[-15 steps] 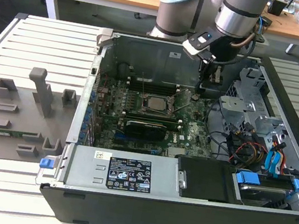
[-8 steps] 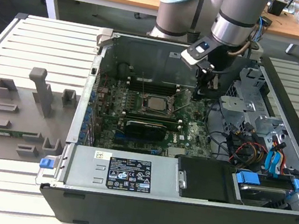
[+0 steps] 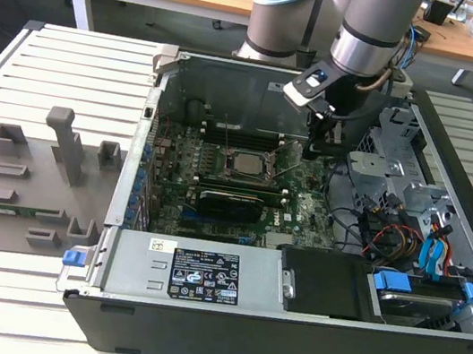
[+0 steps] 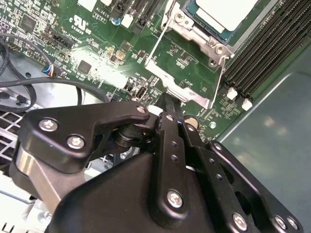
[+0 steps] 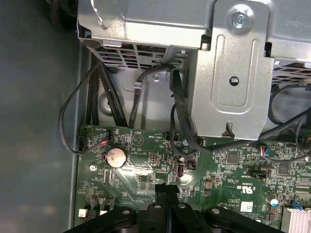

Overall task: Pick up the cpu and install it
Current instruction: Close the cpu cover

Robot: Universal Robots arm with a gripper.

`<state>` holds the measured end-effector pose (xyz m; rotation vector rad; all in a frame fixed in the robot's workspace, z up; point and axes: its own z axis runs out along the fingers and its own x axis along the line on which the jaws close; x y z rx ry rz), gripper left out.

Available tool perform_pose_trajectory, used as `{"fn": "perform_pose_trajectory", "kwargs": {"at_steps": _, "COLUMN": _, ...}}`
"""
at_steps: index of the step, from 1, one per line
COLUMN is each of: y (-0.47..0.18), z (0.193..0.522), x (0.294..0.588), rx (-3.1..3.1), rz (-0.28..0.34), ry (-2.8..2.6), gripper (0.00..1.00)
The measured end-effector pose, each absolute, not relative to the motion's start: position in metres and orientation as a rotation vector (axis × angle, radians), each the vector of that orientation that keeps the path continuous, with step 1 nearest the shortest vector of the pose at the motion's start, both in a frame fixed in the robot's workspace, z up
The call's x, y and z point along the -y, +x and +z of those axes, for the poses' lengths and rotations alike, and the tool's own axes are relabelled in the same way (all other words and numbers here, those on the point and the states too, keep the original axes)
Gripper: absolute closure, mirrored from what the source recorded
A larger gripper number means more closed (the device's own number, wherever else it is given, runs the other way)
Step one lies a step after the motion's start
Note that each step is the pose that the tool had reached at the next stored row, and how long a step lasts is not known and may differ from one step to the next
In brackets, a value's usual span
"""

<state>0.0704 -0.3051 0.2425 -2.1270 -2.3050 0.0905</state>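
Exterior view: arm angled down into case (image 3: 233, 90), claw (image 3: 317, 152) closed, near cpu (image 3: 243, 163) on motherboard (image 3: 307, 214)

Silvery-grey square cpu (image 4: 222, 10) with a thin darker rim: cut off by the frame edge in the second wrist view, leaving one corner and parts of two sides. Black metal gripper (image 5: 167, 190): its linkage runs off the frame edge in both wrist views. In the second wrist view it covers part of the green motherboard (image 4: 97, 53), and what its tips touch is hidden. Grey robot arm (image 3: 375, 28): cut off at the exterior view's top. There the gripper's fingers are too small to tell apart. The print on the black-and-white label (image 3: 204, 276) of the black computer case (image 3: 280, 348) is too small to read.
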Motion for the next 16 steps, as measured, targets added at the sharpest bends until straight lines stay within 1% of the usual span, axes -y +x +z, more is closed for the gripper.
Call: {"fn": "perform_pose_trajectory", "kwargs": {"at_steps": 16, "y": 0.051, "z": 0.243, "x": 0.305, "rx": 2.306, "rz": 0.092, "ry": -2.127, "gripper": 0.89}}
